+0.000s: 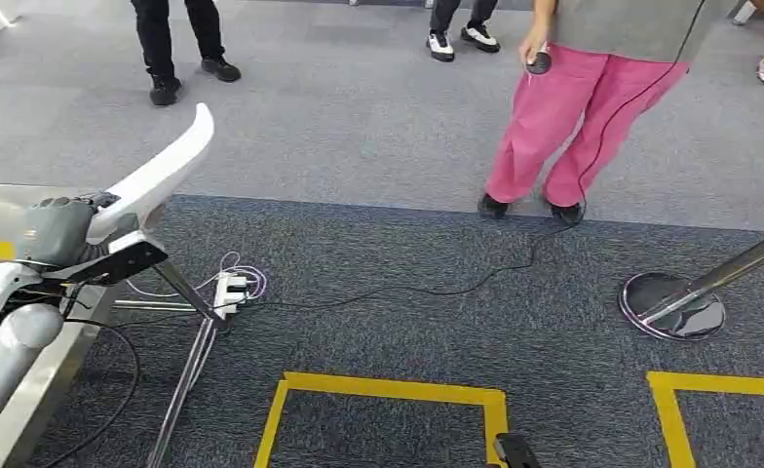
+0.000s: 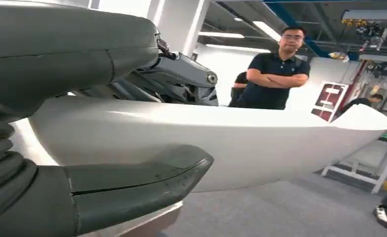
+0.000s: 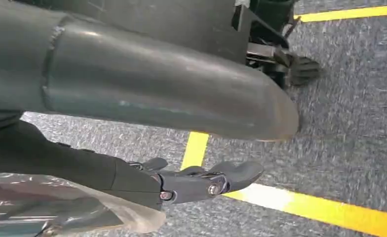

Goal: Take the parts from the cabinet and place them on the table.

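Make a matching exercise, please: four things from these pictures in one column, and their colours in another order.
1. curved part held by the left hand
2. person's trousers
3. floor tape
4. stand base

a. yellow
b. shiny silver
c. white
d. pink

Pairs: 1-c, 2-d, 3-a, 4-b

- The robot's right hand (image 3: 181,148) hung over grey, flecked carpet (image 3: 349,118).
- Its thick grey thumb (image 3: 172,84) and darker fingers (image 3: 216,180) were apart, holding nothing.
- Yellow floor tape (image 3: 329,210) ran toward four o'clock.
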